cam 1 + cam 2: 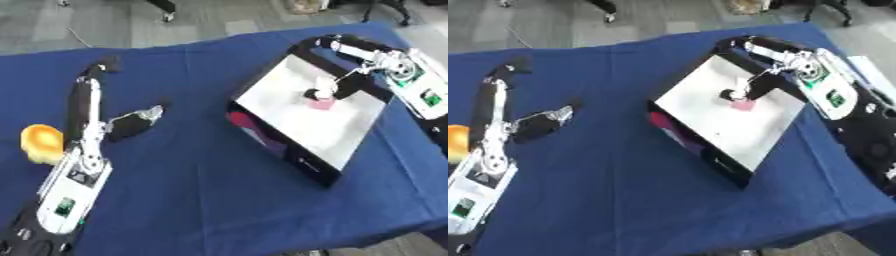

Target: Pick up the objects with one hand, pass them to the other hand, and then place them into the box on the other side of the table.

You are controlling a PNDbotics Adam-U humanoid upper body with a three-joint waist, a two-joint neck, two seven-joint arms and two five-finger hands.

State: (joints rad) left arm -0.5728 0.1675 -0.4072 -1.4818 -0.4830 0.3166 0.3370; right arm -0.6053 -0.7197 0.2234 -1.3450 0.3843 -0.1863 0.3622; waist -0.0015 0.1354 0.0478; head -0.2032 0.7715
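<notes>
Right hand: open above pink object inside box.
Left hand: open, empty.
Remaining: yellow object untouched, far left.

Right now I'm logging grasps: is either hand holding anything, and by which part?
The right hand is over a small pink object inside the box; its fingers do not hold it. The left hand holds nothing.

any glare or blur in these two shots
Left eye view: the box's white floor looks washed out and the pink object under the right hand is soft-edged. Right eye view: equally soft overall; the left hand shows few details against the blue tablecloth.
</notes>
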